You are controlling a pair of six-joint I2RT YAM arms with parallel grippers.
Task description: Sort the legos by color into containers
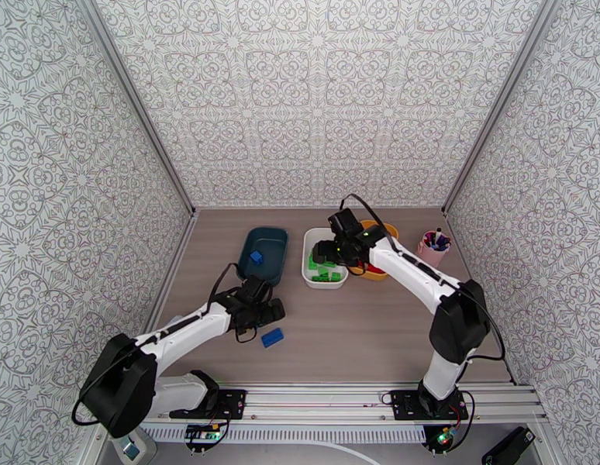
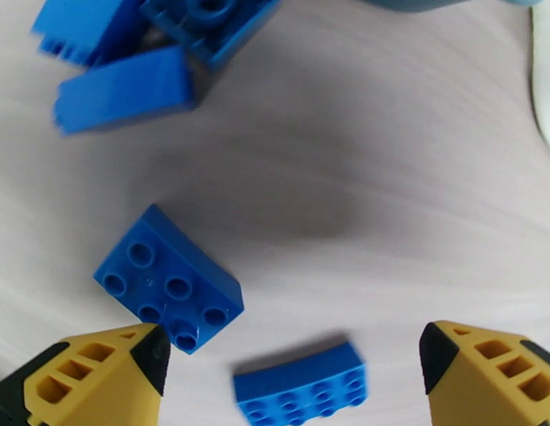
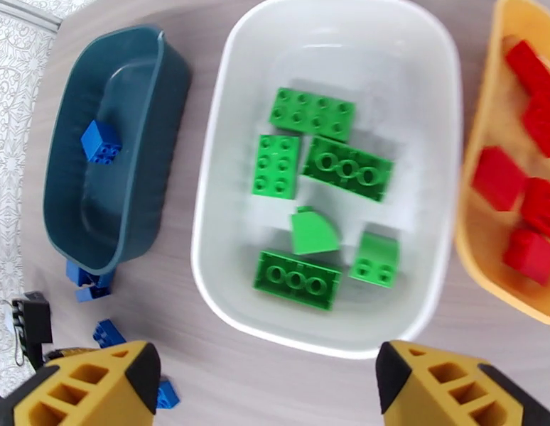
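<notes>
My left pincer (image 2: 293, 353) stands open over blue legos (image 2: 168, 287) on the surface (image 2: 389, 207), and my right pincer (image 3: 268, 367) hangs open, empty, above the white tub (image 3: 218, 228) holding green legos (image 3: 347, 168), between the teal tub (image 3: 168, 136) and the yellow tub (image 3: 474, 228).

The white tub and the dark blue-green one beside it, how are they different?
Colour: the white tub is bright white; the dark teal tub is deep blue-green.
Contents: the white tub holds six green bricks, the dark teal tub a single blue brick.
Surroundings: loose blue bricks lie beside the dark teal tub's near end, not the white tub's.
Both are shallow, rounded, open-topped, standing side by side.
</notes>
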